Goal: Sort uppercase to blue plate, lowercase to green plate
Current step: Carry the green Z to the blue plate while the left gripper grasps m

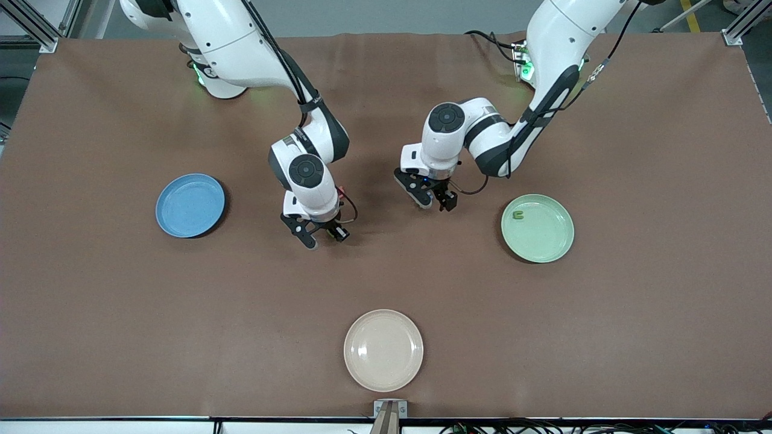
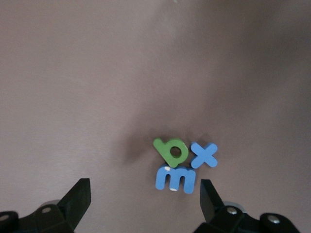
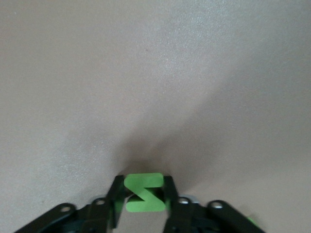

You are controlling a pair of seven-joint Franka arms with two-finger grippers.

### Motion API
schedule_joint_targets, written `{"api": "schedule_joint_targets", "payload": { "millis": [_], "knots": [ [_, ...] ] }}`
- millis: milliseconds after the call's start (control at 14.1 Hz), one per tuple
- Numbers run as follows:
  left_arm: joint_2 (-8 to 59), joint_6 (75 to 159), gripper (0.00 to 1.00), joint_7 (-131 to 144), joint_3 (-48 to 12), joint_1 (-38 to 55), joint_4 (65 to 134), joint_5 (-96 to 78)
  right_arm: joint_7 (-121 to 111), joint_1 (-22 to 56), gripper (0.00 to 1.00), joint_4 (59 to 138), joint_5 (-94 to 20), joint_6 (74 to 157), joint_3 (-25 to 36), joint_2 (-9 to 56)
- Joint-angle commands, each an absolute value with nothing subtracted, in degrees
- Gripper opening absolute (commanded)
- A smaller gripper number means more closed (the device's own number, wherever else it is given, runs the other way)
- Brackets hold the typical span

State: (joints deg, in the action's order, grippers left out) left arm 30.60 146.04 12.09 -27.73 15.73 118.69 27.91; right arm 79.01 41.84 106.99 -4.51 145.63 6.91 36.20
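Three plates sat on the table: one blue plate (image 1: 190,205), one green plate (image 1: 537,228), one cream plate (image 1: 383,349). Several foam letters were visible: green, blue and red. Two robot arms stood over them.

You're looking at a matt brown table cover (image 1: 120,301), cloth-like with a fine nap, slightly rippled along the edge by the bases. Blue plate (image 1: 190,205), green plate (image 1: 546,238) and cream plate (image 1: 383,350) all read as smooth plastic; the cream one shows soft glossy highlights. Foam-like matt letters: green q/p (image 2: 171,150), blue x (image 2: 204,155), blue m (image 2: 176,178), green Z/N (image 3: 144,192) pinched between matt black plastic fingers (image 3: 116,196). Arm shells (image 1: 241,48) are glossy white plastic with black joint caps. Left gripper's fingers (image 2: 77,196): same matt black.
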Motion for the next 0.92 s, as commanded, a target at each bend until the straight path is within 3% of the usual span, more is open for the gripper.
{"api": "schedule_joint_targets", "payload": {
  "millis": [0,71,142,496,779,850],
  "knots": [
    [33.4,146.3,0.93,9.7,-27.8,16.4,116.0,29.1,79.5,41.7,0.13,106.8,-2.6,145.9,7.0,37.1],
    [33.5,146.3,0.93,8.5,-27.8,16.6,115.9,29.1,79.5,41.6,0.04,106.8,-2.4,145.6,7.0,37.0],
    [33.6,146.3,0.93,8.2,-27.8,16.5,116.0,29.0,79.1,41.3,0.02,106.8,-2.3,145.4,7.1,36.8],
    [34.5,146.3,0.93,9.1,-27.9,16.6,116.5,28.5,65.4,35.0,0.0,106.8,-2.0,134.3,8.0,30.2],
    [34.8,146.2,0.77,9.1,-27.9,16.6,116.6,28.4,53.8,29.5,0.0,111.9,-2.0,128.8,8.0,21.9],
    [34.8,146.1,0.76,9.1,-27.9,16.6,116.7,28.4,50.7,28.3,0.0,115.0,-2.0,129.1,8.0,19.3]
  ]
}}
